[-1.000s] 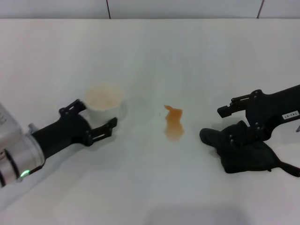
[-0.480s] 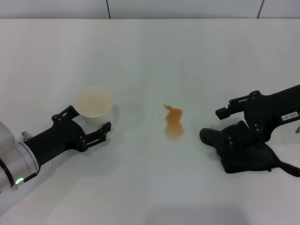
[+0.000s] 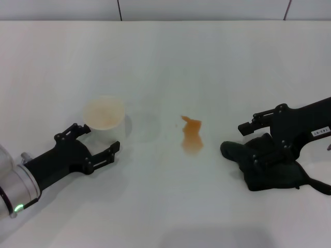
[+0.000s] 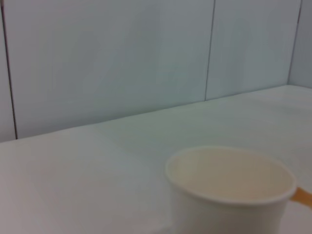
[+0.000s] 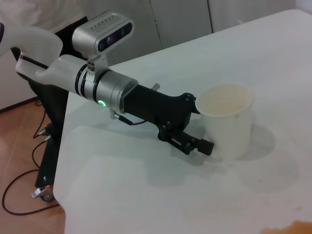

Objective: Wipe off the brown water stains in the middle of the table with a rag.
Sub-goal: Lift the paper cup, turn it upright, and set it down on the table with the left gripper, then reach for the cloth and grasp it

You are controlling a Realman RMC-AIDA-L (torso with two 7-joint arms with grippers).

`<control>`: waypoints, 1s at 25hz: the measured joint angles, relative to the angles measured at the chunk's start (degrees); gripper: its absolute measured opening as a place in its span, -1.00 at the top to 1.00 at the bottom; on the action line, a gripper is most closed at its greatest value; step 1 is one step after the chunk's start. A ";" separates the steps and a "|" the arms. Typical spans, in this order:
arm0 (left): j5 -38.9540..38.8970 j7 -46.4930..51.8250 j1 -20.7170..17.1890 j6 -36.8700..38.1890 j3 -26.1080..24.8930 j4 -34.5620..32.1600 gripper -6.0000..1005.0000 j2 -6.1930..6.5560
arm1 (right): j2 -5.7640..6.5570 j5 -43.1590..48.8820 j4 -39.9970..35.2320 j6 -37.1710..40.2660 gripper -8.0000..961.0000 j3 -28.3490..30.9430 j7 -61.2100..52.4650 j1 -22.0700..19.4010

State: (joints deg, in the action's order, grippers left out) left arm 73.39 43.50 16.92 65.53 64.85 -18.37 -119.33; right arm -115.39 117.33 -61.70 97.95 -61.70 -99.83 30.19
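The brown water stains lie in the middle of the white table; an edge of them shows in the right wrist view. The black rag lies bunched at the right. My right gripper is open over the rag's near-left part, its lower finger above the cloth. My left gripper is open just in front of a white paper cup, apart from it. The right wrist view shows the left gripper beside the cup.
The cup stands upright left of the stains and shows at the lower right of the left wrist view. A tiled wall runs along the table's far edge. The robot's stand and cables are beyond the table's left side.
The cup shifted a little to the left, then my left gripper drew back toward the front left. My right gripper shifted slightly over the rag.
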 joint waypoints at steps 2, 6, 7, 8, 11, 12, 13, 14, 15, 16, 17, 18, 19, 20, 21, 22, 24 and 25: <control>-0.06 -0.39 -0.58 0.18 -0.03 0.00 -0.76 -0.06 | 0.00 -0.01 0.00 0.00 -0.64 0.00 -0.01 -0.01; -0.10 -0.54 -1.47 0.99 -0.09 -0.03 -0.76 -0.03 | 0.00 -0.06 0.00 0.22 -0.64 0.00 -0.02 0.11; -0.15 -1.09 -2.92 3.61 -0.25 -0.43 -0.76 0.17 | 0.00 -0.12 0.00 0.35 -0.64 0.01 -0.06 0.14; -0.09 -1.45 -3.71 5.08 -0.25 -0.90 -0.76 0.24 | 0.01 -0.18 -0.15 0.44 -0.64 0.01 -0.20 0.14; 1.06 -1.15 -6.60 10.16 -0.12 -3.46 -0.76 0.68 | 0.06 -0.28 -2.39 1.04 -0.64 0.01 -1.92 -0.69; 1.83 -0.18 -7.84 11.75 -0.11 -4.88 -0.76 0.96 | 0.06 -0.18 -3.48 1.32 -0.64 -0.09 -2.94 -1.13; 3.14 1.74 -9.19 14.08 -0.10 -7.00 -0.76 1.37 | 0.08 -0.03 -4.76 1.60 -0.64 -0.33 -4.32 -1.61; 4.24 3.53 -10.31 15.71 -0.12 -8.68 -0.75 1.74 | 0.14 0.10 -5.66 1.68 -0.64 -0.85 -5.43 -1.93; 5.67 6.32 -11.91 18.18 -0.22 -11.48 -0.75 2.42 | 0.19 0.51 -6.96 1.75 -0.64 -1.64 -7.27 -2.32; 7.05 8.84 -13.13 20.24 -0.21 -14.34 -0.75 2.89 | 0.19 1.14 -8.10 1.74 -0.64 -2.53 -8.74 -2.50; 7.77 10.64 -13.94 21.73 -0.25 -16.41 -0.75 3.30 | 0.18 2.01 -8.96 1.60 -0.64 -3.11 -9.95 -2.59; 9.34 13.54 -15.11 24.24 -0.26 -19.74 -0.75 3.84 | 0.09 3.21 -10.00 1.26 -0.64 -4.12 -11.41 -2.64; 10.48 15.42 -15.76 25.76 -0.29 -21.96 -0.75 4.19 | 0.04 4.87 -10.88 0.19 -0.64 -5.59 -13.24 -2.66; 12.05 17.61 -16.31 27.65 -0.34 -24.92 -0.75 4.48 | 0.03 5.60 -11.28 -0.52 -0.64 -6.60 -14.32 -2.65; 13.58 19.37 -16.54 29.08 -0.53 -27.20 -0.75 4.60 | 0.03 6.34 -11.47 -1.34 -0.64 -7.64 -15.58 -2.60; 15.27 21.04 -16.73 30.34 -0.91 -29.52 -0.75 4.67 | 0.05 7.11 -11.65 -2.16 -0.64 -8.73 -16.67 -2.45; 19.54 24.94 -16.62 32.50 -2.54 -34.02 -0.75 4.61 | 0.06 8.61 -11.91 -4.21 -0.64 -10.66 -18.72 -1.90; 22.42 27.51 -16.33 33.62 -3.86 -36.77 -0.75 4.45 | 0.06 9.02 -12.04 -4.80 -0.64 -11.23 -19.26 -1.74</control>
State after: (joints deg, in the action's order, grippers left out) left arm 95.80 71.02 0.59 99.15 60.99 -55.14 -114.88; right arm -115.33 126.34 -73.75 93.15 -72.93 -119.08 28.45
